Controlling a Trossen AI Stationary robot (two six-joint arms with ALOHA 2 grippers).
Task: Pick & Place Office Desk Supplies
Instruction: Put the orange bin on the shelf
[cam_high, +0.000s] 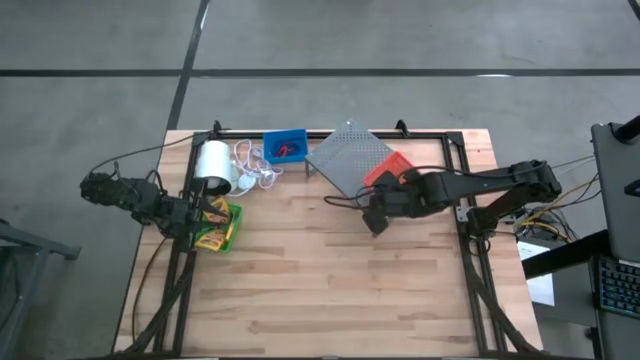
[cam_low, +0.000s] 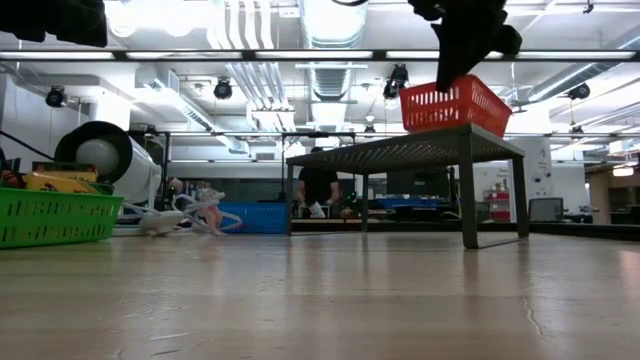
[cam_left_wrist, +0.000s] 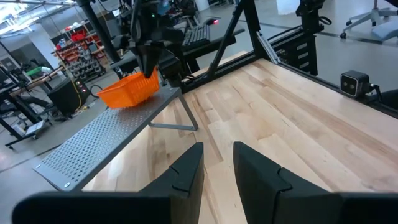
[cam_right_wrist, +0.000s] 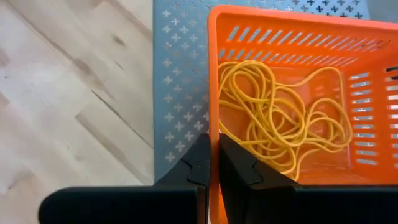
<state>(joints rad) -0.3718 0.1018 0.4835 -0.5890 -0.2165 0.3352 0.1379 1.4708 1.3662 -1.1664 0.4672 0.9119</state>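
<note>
A red-orange bin (cam_right_wrist: 298, 99) with a tangle of yellow bands (cam_right_wrist: 280, 118) in it is on or just above the grey perforated rack (cam_high: 345, 160) at the table's far middle. My right gripper (cam_right_wrist: 214, 158) is shut on its wall. At the left edge a green bin (cam_high: 222, 228) with yellow crayon boxes (cam_low: 55, 180) rests on the table. My left gripper (cam_left_wrist: 217, 168) hovers over it, open, with nothing between its fingers. A blue bin (cam_high: 285, 147) with a red band stands at the far edge. My right gripper pinches one side wall of the red-orange bin at its rim (cam_right_wrist: 214, 118), one finger (cam_right_wrist: 239, 165) inside the bin and one outside. The fingers slant down from above. The bin (cam_left_wrist: 127, 90) sits tilted; whether its bottom rests on the rack I cannot tell.
A white lamp (cam_high: 212, 163) with a white cord (cam_high: 255, 165) lies between the green and blue bins. The rack (cam_low: 420, 150) stands on legs above the table. Bare wooden tabletop (cam_high: 330, 290) spreads across the near half. A person (cam_low: 320, 185) shows in the room beyond.
</note>
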